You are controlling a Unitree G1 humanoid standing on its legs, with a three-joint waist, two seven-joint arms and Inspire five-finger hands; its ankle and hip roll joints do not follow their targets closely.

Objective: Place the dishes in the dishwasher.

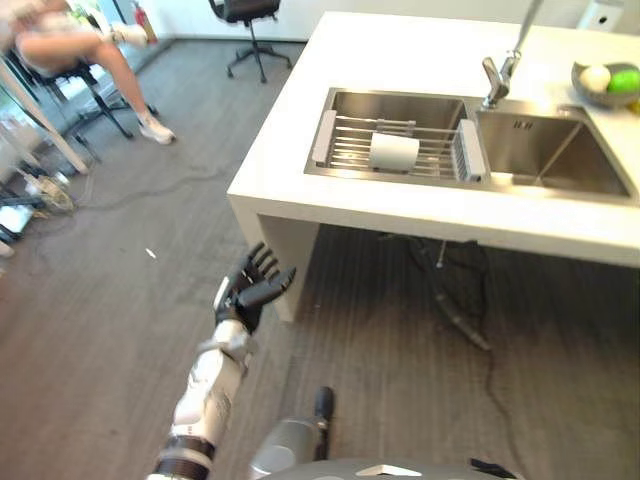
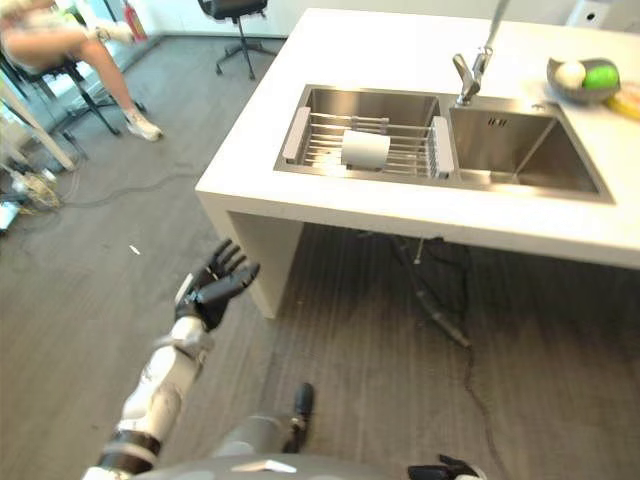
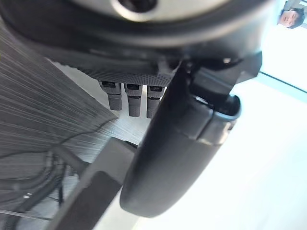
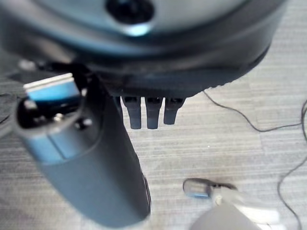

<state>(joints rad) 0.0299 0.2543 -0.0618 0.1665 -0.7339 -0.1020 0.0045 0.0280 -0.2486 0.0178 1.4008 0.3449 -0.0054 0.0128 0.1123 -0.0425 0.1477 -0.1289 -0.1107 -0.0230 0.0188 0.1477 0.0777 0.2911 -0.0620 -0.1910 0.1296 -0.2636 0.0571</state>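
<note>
the left hand is up in the air over the grey floor, just beside the near corner of the white table. its fingers are straight and spread out, and it holds nothing. the corner and the table leg are just past the fingertips, a little apart from them. there is lots of open floor on the outer side of the hand.

the right hand hangs over the floor too, and its wrist view shows its fingers straight and holding nothing. in the right eye view only a tip of it peeks in at the bottom edge.

the sink is set in the table, well past the left hand and further up. a wire rack lies across the sink's left half. on the rack lies a white cup, tipped on its side, with its long way going along the table's front edge. which end is the open one is hard to tell.

a tap stands behind the sink. a bowl with round things in it is cut off at the far right edge. a person sits on a chair far off past the open floor, partly cut off.
</note>
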